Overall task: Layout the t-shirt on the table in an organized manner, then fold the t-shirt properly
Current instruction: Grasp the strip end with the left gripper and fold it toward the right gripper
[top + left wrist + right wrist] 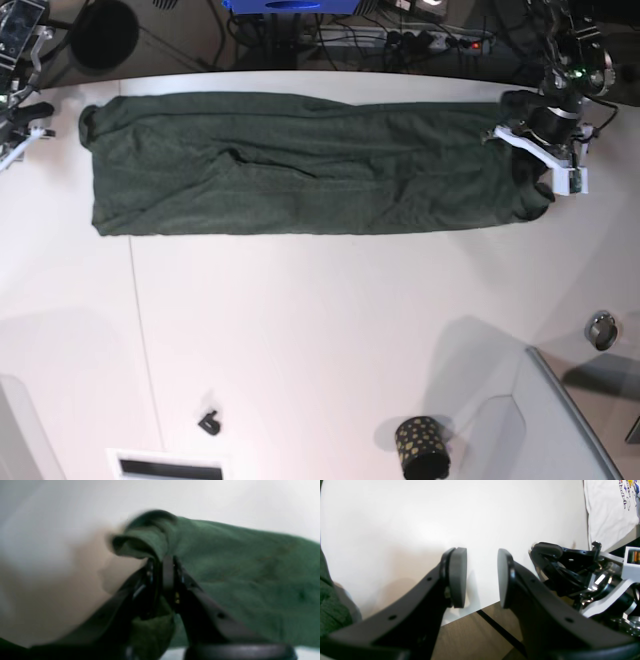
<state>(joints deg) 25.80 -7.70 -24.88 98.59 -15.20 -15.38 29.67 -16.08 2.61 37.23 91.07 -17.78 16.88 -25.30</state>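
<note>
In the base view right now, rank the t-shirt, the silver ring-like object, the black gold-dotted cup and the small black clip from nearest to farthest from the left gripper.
1. t-shirt: its end is pinched in the left gripper jaws, far right.
2. silver ring-like object: right edge, nearer the camera.
3. black gold-dotted cup: bottom, right of centre.
4. small black clip: bottom left.

A black cup (pixel 421 447) with gold dots stands upright near the front edge in the base view. Right of it lies a grey raised panel (pixel 560 425) with a slanted edge. A small metal ring (pixel 601 330) sits just beyond that panel's far corner. A small black clip (pixel 209 423) lies further left, with a white slotted plate (pixel 165 466) just in front of it. At the back runs a power strip (pixel 440 41) among cables. A white printed shirt (pixel 611 510) hangs in the right wrist view.
</note>
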